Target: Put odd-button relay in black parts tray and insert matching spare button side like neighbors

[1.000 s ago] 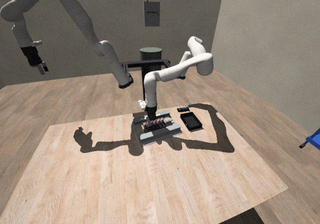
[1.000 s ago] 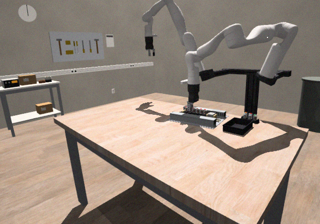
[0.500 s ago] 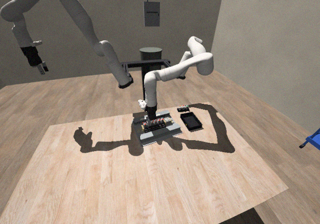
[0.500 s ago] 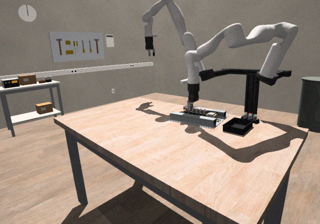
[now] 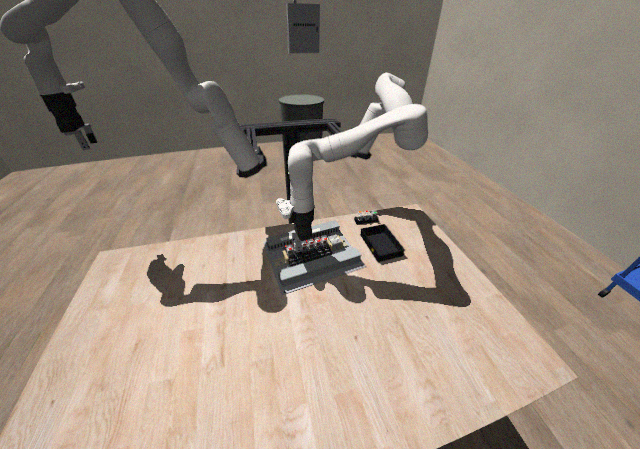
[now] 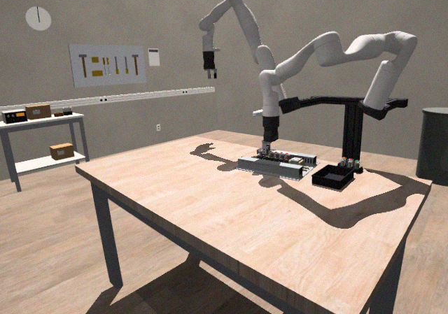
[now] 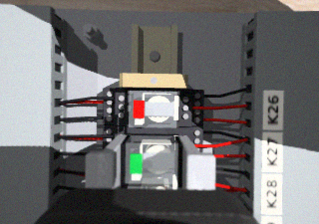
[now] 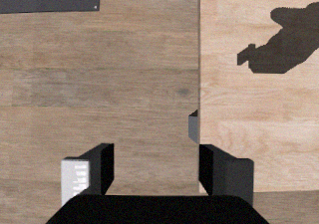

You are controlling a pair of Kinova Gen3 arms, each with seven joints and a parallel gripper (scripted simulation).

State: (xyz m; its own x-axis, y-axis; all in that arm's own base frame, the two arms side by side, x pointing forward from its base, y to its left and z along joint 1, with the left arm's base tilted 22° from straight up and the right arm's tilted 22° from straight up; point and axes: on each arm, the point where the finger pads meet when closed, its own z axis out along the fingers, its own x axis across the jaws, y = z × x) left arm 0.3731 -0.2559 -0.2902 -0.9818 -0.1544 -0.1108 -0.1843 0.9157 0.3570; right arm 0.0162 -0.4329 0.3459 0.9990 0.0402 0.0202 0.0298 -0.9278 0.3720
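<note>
My left gripper (image 5: pixel 298 245) (image 6: pixel 265 149) (image 7: pixel 152 152) is shut on the green-button relay (image 7: pixel 136 164), near label K27, with one finger on either side. Whether it is lifted at all cannot be told. The relay beside it (image 7: pixel 155 109), near K26, has a red button on the same side. Other red buttons show along the panel (image 5: pixel 325 268) (image 6: pixel 267 166). The rack (image 5: pixel 367 221) (image 6: pixel 358 170) holds spares with orange, red and green buttons. The black parts tray (image 5: pixel 391 257) (image 6: pixel 325 182) looks empty. My right gripper (image 5: pixel 86 138) (image 6: pixel 211 74) (image 8: pixel 157 161) is open and empty, high up.
Grey wire ducts (image 7: pixel 25 80) flank the relay row, with wires between. A tan end block (image 7: pixel 150 80) adjoins the K26 relay. The tray stands beside the panel, with the rack behind it. The right gripper hangs away from the panel, near the table edge (image 8: pixel 200 85) in its wrist view.
</note>
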